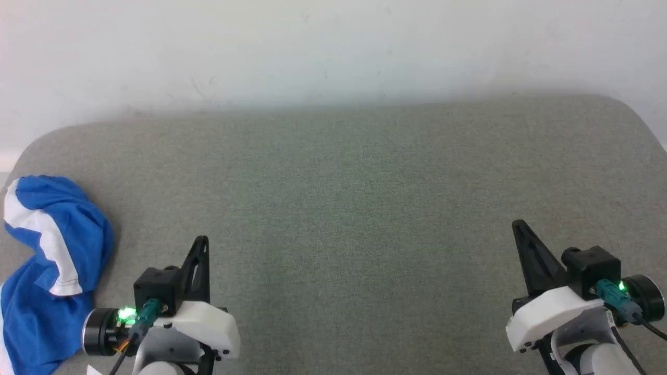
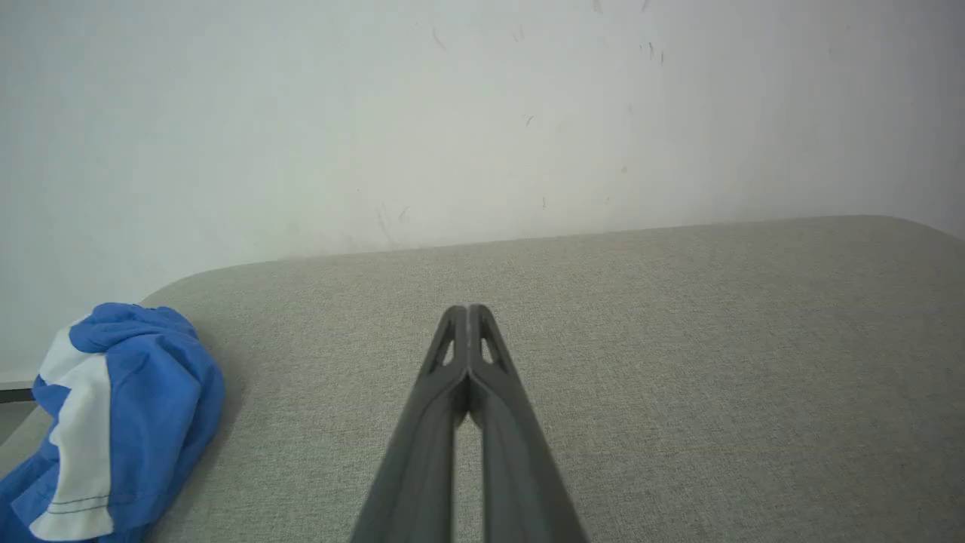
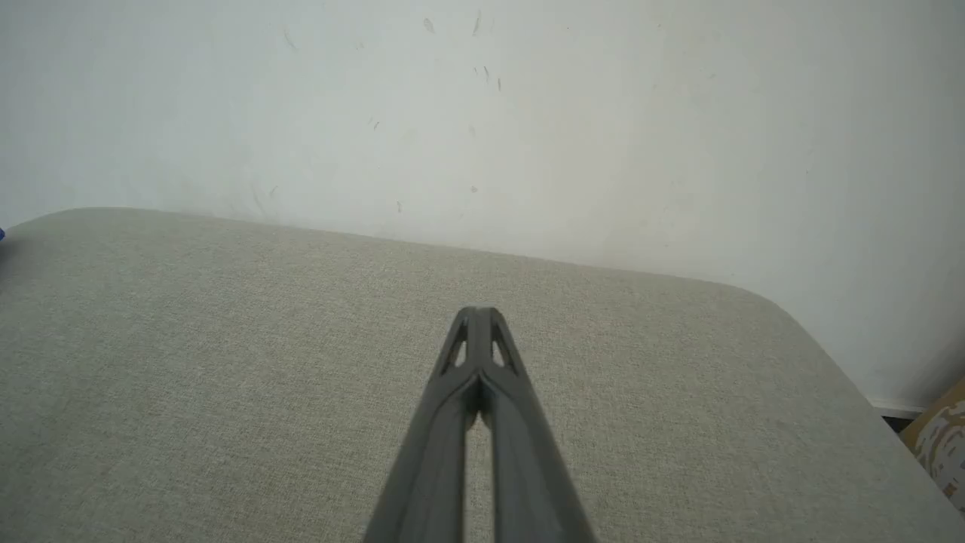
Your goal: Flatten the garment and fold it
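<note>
The garment (image 1: 52, 271) lies in a crumpled blue heap at the far left edge of the grey surface (image 1: 354, 208), a white stripe twisted across it. Part of it runs out of the head view at the lower left (so we cannot tell whether any hangs over the edge). Our left gripper (image 1: 202, 240) hovers just beside the heap, to its right, with its fingers pressed together and holding nothing. Our right gripper (image 1: 517, 225) is well apart on the other side, fingers likewise closed and empty. We judge that nothing is flattened yet, and that the first job is to bring the heap onto the open middle.

The risks come from where and how it lies. If we go in with closed fingers, we only shove the heap, perhaps off the edge. If we pinch the bunch blindly, we likely catch several thin layers at once, and it lifts as a knot. The right arm must reach far across, so a one-sided pull could twist it further.
</note>
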You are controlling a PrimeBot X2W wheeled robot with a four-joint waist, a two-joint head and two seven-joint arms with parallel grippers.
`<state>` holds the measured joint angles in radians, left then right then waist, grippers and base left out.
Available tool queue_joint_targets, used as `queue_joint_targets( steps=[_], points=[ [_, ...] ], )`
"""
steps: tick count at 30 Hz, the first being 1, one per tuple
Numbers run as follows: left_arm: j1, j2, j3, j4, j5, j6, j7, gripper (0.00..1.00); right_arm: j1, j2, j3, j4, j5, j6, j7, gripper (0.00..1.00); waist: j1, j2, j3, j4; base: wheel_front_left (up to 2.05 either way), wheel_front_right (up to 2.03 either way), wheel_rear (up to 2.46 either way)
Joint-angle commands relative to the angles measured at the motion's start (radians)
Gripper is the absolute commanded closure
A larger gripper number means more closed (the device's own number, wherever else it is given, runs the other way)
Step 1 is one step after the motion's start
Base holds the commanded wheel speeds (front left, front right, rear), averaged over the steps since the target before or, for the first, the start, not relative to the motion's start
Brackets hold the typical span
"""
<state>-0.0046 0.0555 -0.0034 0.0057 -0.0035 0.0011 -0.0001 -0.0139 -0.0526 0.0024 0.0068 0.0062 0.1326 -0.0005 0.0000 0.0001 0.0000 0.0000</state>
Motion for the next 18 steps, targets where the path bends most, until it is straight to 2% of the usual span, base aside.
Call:
queue_joint_targets(
  steps=[1,18],
  points=[
    [0.005,-0.005,0.003,-0.006,0.004,-0.001,0.000,1.00,0.014,0.002,-0.002,-0.007,-0.006,-0.002,0.000,1.00,0.0000,-0.0001,0.000,0.000,0.00,0.00,0.00],
    [0.005,-0.005,0.003,-0.006,0.004,-0.001,0.000,1.00,0.014,0.002,-0.002,-0.007,-0.006,-0.002,0.000,1.00,0.0000,-0.0001,0.000,0.000,0.00,0.00,0.00]
  ],
)
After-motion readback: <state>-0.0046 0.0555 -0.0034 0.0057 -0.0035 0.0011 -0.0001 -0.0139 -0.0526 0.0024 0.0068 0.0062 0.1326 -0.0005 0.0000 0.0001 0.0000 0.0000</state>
